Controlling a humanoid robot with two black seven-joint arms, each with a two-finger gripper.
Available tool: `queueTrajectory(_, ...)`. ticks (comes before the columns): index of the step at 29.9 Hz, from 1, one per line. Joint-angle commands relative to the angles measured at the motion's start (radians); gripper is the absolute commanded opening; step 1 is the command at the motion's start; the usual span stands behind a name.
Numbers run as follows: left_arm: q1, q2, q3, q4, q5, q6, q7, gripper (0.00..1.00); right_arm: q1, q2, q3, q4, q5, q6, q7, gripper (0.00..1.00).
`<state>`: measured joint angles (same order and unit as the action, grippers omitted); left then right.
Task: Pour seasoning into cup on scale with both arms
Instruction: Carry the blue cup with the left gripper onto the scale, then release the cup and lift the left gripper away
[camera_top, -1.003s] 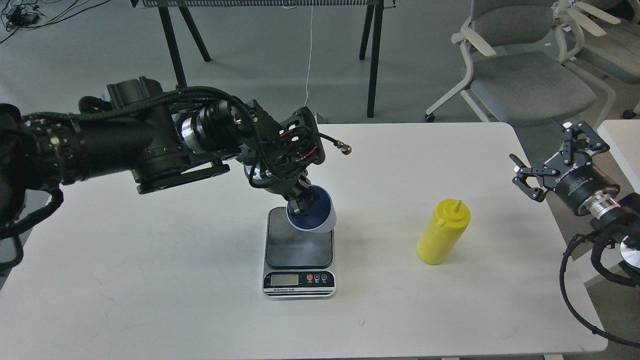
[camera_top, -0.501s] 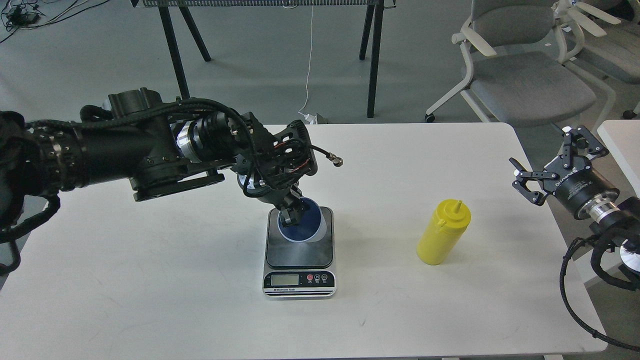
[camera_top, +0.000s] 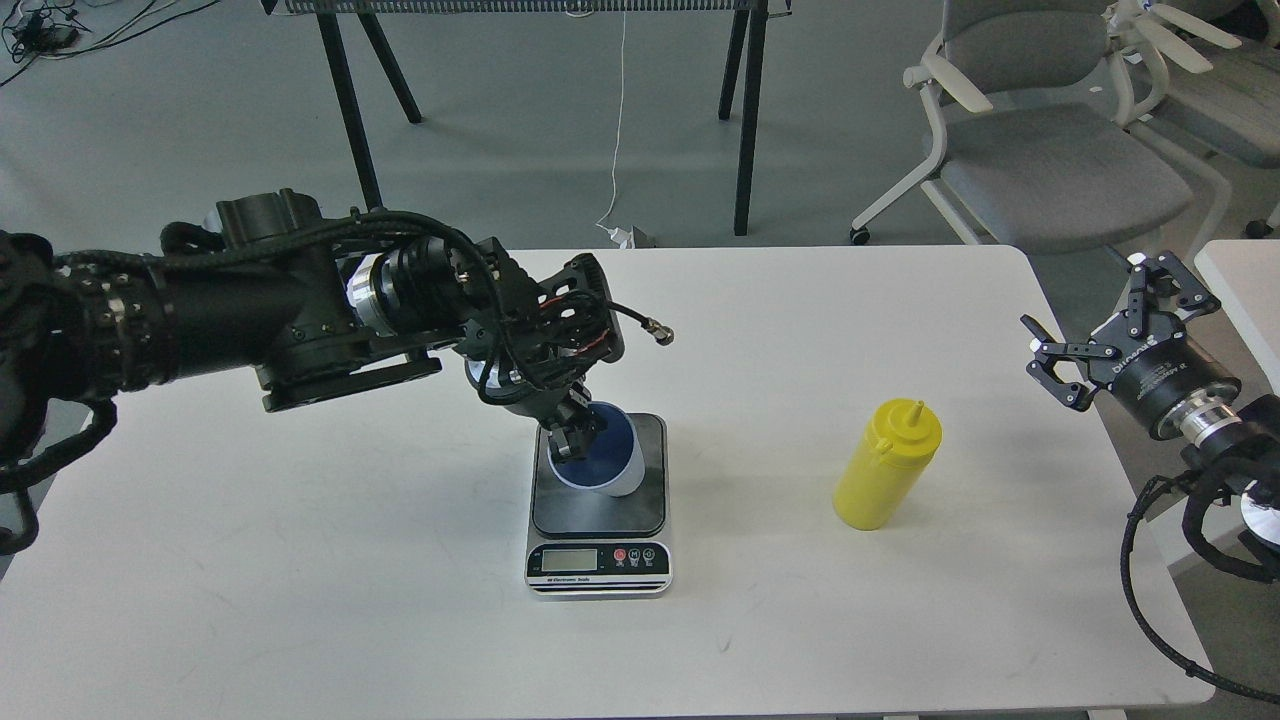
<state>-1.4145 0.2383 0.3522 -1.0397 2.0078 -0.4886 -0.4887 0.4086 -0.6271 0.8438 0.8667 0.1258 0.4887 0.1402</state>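
Left gripper (camera_top: 572, 440) pinching the cup's (camera_top: 600, 462) rim on the scale (camera_top: 598, 520) mid-frame; right gripper (camera_top: 1100, 330) spread, bottle (camera_top: 885, 465) right of center.

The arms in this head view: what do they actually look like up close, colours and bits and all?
Both are matte black with shiny silver wrist rings and looped black braided cables. The left gripper has reddish wiring behind it and a silver-tipped plug sticking out. The right gripper is skeletal black linkage fingers on a round body with white lettering.

Blue cup (camera_top: 600, 460) seemingly on scale (camera_top: 598, 500); yellow bottle (camera_top: 885, 464) upright.
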Motion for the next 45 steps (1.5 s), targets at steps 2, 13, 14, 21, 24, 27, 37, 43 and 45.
queueTrajectory(2, -0.003, -0.002, -0.001, 0.007, -0.001, 0.000, 0.000, 0.11, -0.004, 0.000, 0.000, 0.000, 0.000, 0.000, 0.001, 0.98)
queueTrajectory(13, -0.018, -0.004, -0.013, 0.009, -0.014, 0.000, 0.000, 0.23, -0.007, 0.000, 0.000, 0.000, 0.000, 0.000, 0.009, 0.98)
queueTrajectory(14, -0.018, -0.002, -0.015, 0.009, -0.014, 0.000, 0.000, 0.24, -0.007, 0.000, 0.000, 0.000, 0.000, 0.000, 0.009, 0.98)
queueTrajectory(21, -0.021, -0.002, -0.019, 0.009, -0.018, 0.000, 0.000, 0.30, -0.007, 0.001, 0.000, 0.002, 0.000, 0.000, 0.009, 0.98)
queueTrajectory(24, -0.032, 0.000, -0.019, 0.007, -0.020, 0.000, 0.000, 0.33, -0.007, 0.001, 0.000, 0.002, 0.000, 0.000, 0.009, 0.98)
queueTrajectory(27, -0.038, -0.002, -0.021, 0.007, -0.032, 0.000, 0.000, 0.37, -0.007, 0.001, 0.000, 0.002, 0.000, 0.000, 0.009, 0.98)
queueTrajectory(37, -0.072, 0.016, -0.021, 0.007, -0.110, 0.000, 0.000, 0.59, -0.007, 0.001, 0.001, 0.003, 0.000, 0.000, 0.009, 0.98)
queueTrajectory(43, -0.092, 0.042, -0.044, 0.007, -0.162, 0.000, 0.000, 0.77, -0.007, 0.001, 0.003, 0.006, 0.000, 0.000, 0.009, 0.98)
queueTrajectory(45, -0.110, 0.052, -0.065, 0.007, -0.219, 0.000, 0.000, 0.82, -0.005, 0.000, 0.008, 0.008, 0.000, 0.000, 0.007, 0.98)
